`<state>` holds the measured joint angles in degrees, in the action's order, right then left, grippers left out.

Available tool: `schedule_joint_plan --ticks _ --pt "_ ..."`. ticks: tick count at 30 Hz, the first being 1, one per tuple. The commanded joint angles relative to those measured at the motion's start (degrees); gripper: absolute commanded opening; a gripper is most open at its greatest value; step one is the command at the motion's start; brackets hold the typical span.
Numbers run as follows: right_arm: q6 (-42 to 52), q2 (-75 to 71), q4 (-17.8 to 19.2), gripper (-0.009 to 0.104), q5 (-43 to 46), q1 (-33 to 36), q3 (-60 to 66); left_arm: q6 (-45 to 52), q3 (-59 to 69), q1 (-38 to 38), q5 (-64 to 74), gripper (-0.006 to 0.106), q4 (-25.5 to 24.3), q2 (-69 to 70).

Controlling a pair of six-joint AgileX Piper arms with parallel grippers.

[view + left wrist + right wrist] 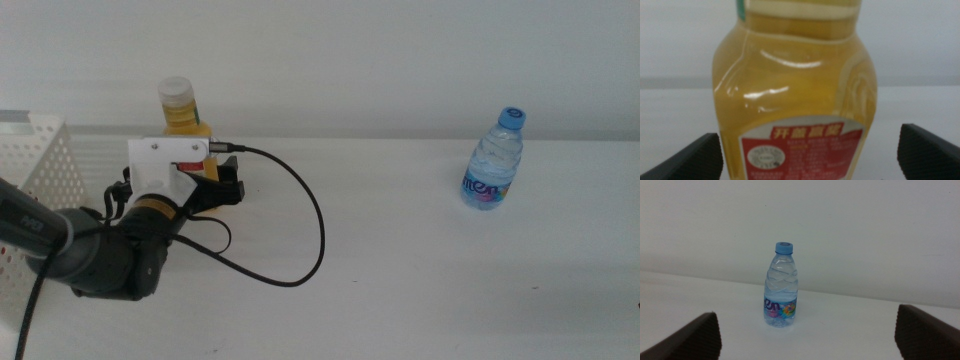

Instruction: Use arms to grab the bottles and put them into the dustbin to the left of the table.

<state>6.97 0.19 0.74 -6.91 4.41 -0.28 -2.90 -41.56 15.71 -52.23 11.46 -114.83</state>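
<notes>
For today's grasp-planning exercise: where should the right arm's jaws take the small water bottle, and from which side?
Grip the water bottle across its ribbed middle, coming level from the front. It stands upright and alone, and the open right gripper already faces it.

A plain pale wall (350, 60) fills the upper half of the frame, evenly lit, meeting the white surface below.
</notes>
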Motion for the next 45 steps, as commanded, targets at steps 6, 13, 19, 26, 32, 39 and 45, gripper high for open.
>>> schedule_joint_plan --ticks 6,13,19,26,32,39,45 --pt "0.4 -2.2 0.4 0.093 0.4 -0.4 2.5 0.0 -3.2 -0.3 -0.4 0.094 1.1 -2.1" --pt "0.4 -2.2 0.4 0.093 0.4 -0.4 2.5 0.0 -5.2 -0.3 -0.6 0.094 1.5 -4.6" --pt "0.4 -2.2 0.4 0.093 0.4 -0.4 2.5 0.0 -7.6 -0.3 -0.8 0.094 2.1 -6.9" --pt "0.4 -2.2 0.4 0.093 0.4 -0.4 2.5 0.0 -8.5 -0.4 -2.1 0.088 2.3 -8.1" --pt "0.4 -2.2 0.4 0.093 0.4 -0.4 2.5 0.0 -8.5 -1.0 -2.3 0.052 2.8 -8.1" --pt "0.4 -2.2 0.4 0.093 0.4 -0.4 2.5 0.7 -7.1 -2.1 -5.8 -0.002 5.0 -7.5" --pt "0.4 -2.2 0.4 0.093 0.4 -0.4 2.5 13.0 0.6 -2.0 -4.2 -0.002 5.1 2.0"
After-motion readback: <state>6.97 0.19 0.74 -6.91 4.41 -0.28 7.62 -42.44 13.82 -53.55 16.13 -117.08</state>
